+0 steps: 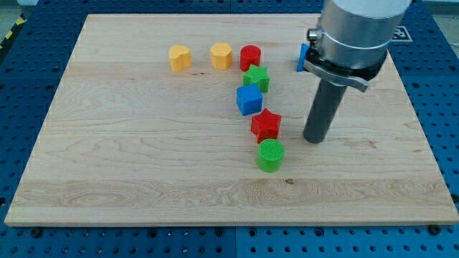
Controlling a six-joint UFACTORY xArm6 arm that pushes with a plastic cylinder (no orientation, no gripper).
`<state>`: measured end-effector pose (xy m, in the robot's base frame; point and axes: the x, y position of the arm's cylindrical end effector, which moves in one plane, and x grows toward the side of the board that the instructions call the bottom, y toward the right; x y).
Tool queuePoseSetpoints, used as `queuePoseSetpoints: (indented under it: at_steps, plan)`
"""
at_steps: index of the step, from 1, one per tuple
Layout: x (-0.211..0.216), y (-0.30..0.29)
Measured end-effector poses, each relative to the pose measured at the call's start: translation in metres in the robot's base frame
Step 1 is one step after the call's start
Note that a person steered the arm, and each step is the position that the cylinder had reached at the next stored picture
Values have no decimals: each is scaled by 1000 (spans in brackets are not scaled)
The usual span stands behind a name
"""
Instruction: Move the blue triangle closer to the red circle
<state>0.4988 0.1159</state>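
The blue triangle (303,58) shows only as a small blue edge at the view's upper right, mostly hidden behind the arm's grey body. The red circle (250,56) stands to its left, near the view's top centre, touching a green star (257,77) below it. My tip (315,139) rests on the board well below the blue triangle and to the right of the red star (266,125), apart from every block.
A yellow heart-like block (179,57) and a yellow hexagon-like block (221,55) sit left of the red circle. A blue cube (249,99) and a green circle (270,155) lie in a column with the stars. The wooden board (129,165) ends near the view's top edge.
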Motion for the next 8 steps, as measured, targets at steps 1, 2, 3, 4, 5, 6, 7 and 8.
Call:
queuePoseSetpoints:
  at_steps: [1,2,3,4,5,6,7,8]
  plan:
    - [0,-31]
    - [0,-45]
    - [0,-45]
    - [0,-31]
    - [0,-5]
    - [0,13]
    - [0,18]
    - [-1,17]
